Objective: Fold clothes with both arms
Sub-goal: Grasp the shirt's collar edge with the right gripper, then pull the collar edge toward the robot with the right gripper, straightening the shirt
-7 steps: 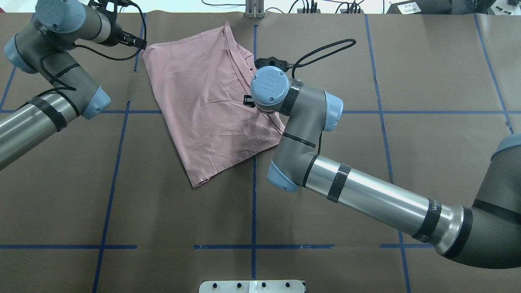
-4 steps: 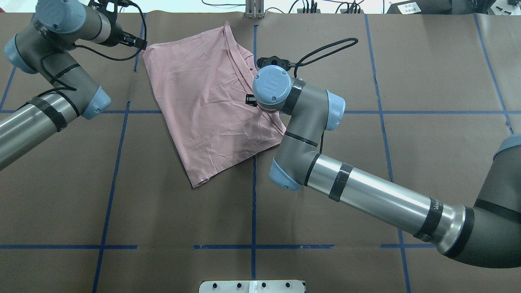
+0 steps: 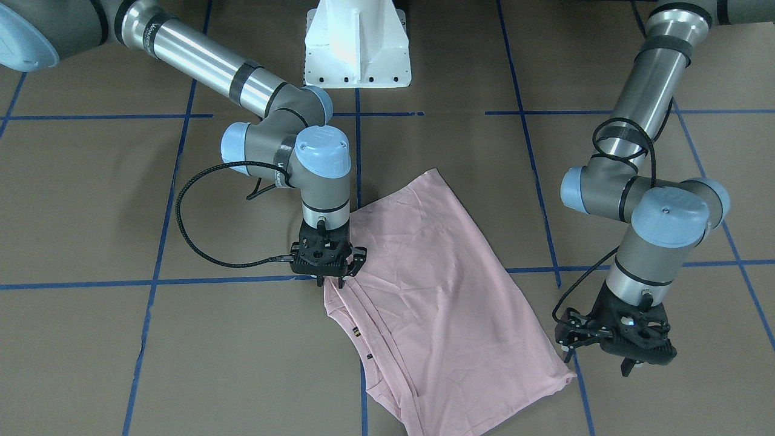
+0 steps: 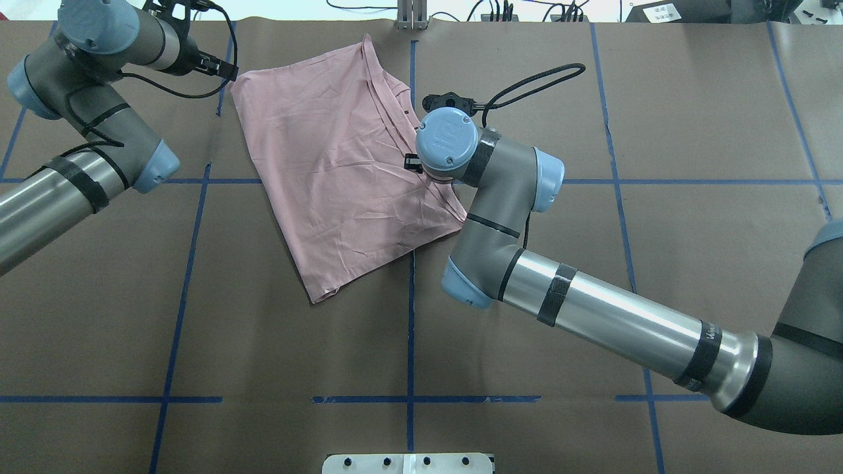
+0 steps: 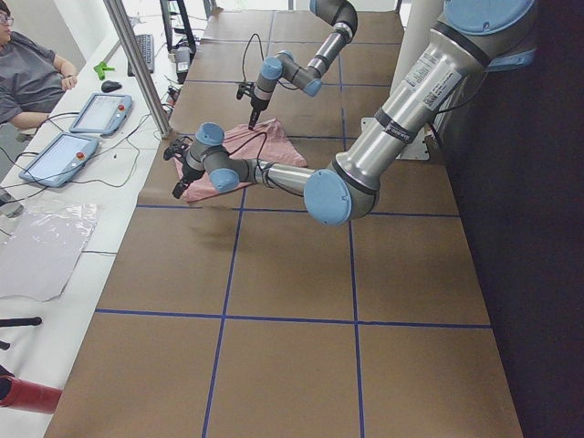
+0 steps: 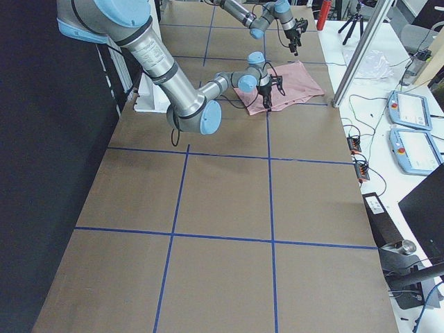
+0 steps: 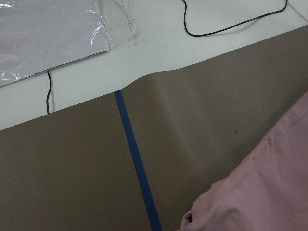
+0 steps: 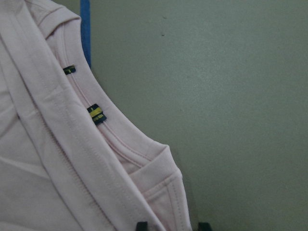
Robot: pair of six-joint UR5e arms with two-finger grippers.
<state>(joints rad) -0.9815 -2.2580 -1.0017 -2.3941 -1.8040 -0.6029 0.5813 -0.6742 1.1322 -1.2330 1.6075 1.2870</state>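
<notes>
The T-shirt (image 4: 329, 178) lies plain side up at the far centre of the worktop (image 4: 593, 316). It appears folded once, so further folds remain.

The right gripper (image 3: 330, 282) points down at the shirt's right edge, fingers apart and straddling the layered hem.

The left gripper (image 3: 598, 362) hovers beside the shirt's far-left corner, fingers spread and empty.

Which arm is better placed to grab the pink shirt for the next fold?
Probably the right: the right gripper is down at the T-shirt edge, fingertips either side of a stitched hem. The left gripper hangs beside a corner, off the cloth.
</notes>
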